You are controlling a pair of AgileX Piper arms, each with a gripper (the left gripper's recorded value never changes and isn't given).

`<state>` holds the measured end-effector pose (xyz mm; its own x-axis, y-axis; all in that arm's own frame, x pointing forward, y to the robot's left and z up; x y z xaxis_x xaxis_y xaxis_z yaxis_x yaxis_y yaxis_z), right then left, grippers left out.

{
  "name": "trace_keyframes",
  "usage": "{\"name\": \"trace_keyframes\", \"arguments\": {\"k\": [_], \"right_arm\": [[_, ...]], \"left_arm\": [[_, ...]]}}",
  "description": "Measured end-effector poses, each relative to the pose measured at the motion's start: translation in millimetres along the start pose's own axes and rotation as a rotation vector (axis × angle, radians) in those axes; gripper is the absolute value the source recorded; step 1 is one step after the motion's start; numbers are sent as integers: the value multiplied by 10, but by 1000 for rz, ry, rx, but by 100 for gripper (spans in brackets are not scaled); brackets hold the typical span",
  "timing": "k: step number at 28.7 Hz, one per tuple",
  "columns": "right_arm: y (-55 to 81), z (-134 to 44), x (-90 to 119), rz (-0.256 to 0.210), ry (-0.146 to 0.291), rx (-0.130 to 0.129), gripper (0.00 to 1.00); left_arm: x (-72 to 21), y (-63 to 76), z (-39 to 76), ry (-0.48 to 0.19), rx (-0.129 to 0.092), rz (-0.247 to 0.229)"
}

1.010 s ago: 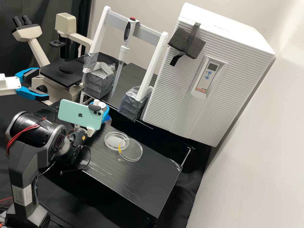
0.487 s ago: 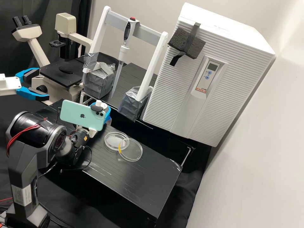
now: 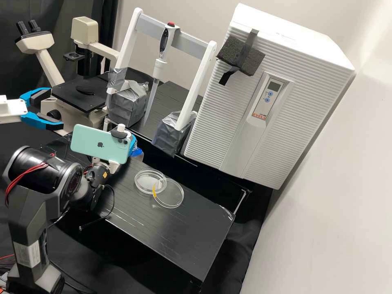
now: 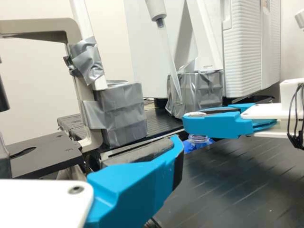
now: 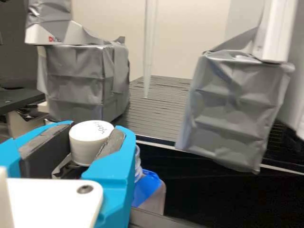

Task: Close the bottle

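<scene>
Right gripper (image 5: 88, 142) is clamped on the white cap (image 5: 91, 135), top face up, likely so it can go straight down onto the neck. The bottle (image 5: 151, 192) sits just below the jaws and a bit off to one side, so my read is it's not lined up yet. Left gripper (image 3: 51, 108) has jaws apart and holds nothing, well away, probably parked clear. Beyond the right jaws a pipette tip (image 5: 149, 47) hangs between tape-wrapped blocks (image 5: 88, 80). It looks too far off to block the cap.
</scene>
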<state>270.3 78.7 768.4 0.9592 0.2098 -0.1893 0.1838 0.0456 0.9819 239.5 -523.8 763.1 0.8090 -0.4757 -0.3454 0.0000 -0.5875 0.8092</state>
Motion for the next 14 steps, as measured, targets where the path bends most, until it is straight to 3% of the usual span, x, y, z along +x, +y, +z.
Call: {"name": "trace_keyframes", "arguments": {"k": [8, 14], "right_arm": [[1, 1, 0, 0, 0, 0, 0], [51, 65, -4, 19, -24, -3, 0]], "left_arm": [[0, 0, 0, 0, 0, 0], [0, 0, 0, 0, 0, 0]]}}
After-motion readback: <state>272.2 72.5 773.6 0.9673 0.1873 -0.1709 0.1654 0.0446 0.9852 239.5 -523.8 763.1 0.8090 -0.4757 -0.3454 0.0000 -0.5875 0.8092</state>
